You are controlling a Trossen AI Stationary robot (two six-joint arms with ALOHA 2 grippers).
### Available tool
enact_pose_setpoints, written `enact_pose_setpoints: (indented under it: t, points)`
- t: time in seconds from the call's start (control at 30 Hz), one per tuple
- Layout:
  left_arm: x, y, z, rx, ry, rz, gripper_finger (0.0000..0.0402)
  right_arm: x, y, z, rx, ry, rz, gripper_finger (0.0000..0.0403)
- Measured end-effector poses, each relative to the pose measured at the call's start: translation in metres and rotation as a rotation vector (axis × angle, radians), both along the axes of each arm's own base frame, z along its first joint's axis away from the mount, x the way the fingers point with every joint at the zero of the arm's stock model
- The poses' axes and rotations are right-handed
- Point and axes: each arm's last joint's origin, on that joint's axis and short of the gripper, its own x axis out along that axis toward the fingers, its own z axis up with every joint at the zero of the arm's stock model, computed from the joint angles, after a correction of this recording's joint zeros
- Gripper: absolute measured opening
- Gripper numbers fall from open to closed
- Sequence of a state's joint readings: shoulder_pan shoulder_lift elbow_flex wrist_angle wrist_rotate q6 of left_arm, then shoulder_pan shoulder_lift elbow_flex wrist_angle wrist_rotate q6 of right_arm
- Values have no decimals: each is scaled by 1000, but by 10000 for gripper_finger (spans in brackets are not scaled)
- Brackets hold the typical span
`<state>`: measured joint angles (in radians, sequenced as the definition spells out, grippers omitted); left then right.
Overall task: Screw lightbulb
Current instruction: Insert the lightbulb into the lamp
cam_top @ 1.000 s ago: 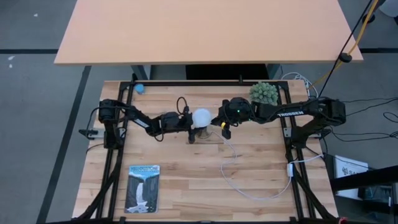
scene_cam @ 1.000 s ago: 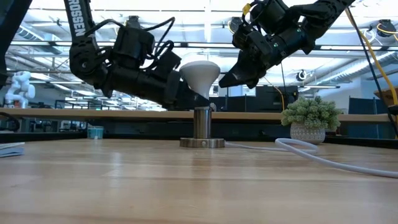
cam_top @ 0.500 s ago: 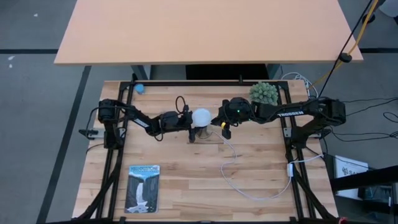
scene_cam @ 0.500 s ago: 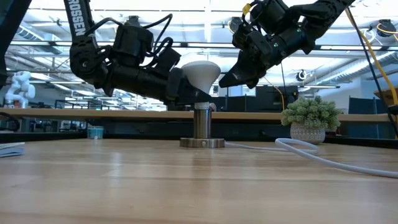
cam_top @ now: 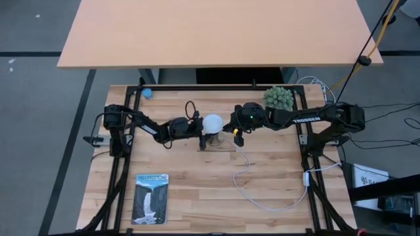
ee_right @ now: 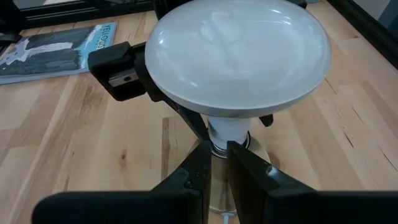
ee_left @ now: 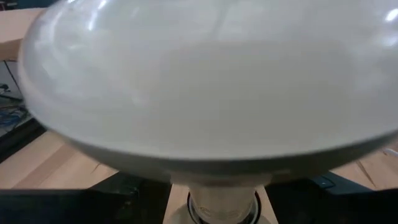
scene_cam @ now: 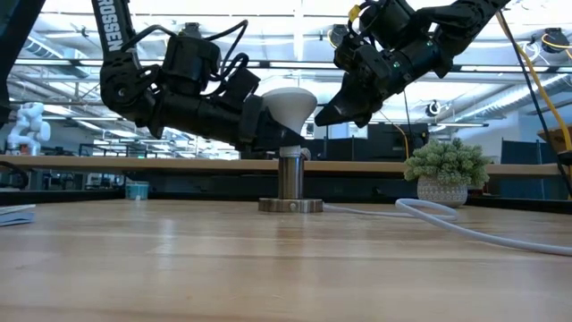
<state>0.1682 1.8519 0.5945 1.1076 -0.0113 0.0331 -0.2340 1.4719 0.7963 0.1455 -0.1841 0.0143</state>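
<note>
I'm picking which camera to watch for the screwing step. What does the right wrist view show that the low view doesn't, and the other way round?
Only the right wrist view shows the picture on the blue card and the bulb's neck entering the socket from above. Only the low view shows the potted plant and the right hand hanging beside the bulb. Both show the lightbulb upright in the socket, with the left hand at its neck.

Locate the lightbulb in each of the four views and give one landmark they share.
High view: the lightbulb sits at table centre, between the two grippers.
Low view: lightbulb above centre, atop the metal socket.
Left wrist view: lightbulb fills nearly the whole picture.
Right wrist view: lightbulb in the upper middle.
Shared landmark: the socket under the bulb, at least partly visible in every view.
</note>
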Motion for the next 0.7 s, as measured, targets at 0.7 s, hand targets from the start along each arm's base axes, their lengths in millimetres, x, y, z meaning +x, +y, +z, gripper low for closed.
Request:
enact_pose_setpoints:
  t: [0.7]
  points:
    - [-2,2,7,17,17,-46,229,0,0,0,1,2,0,45]
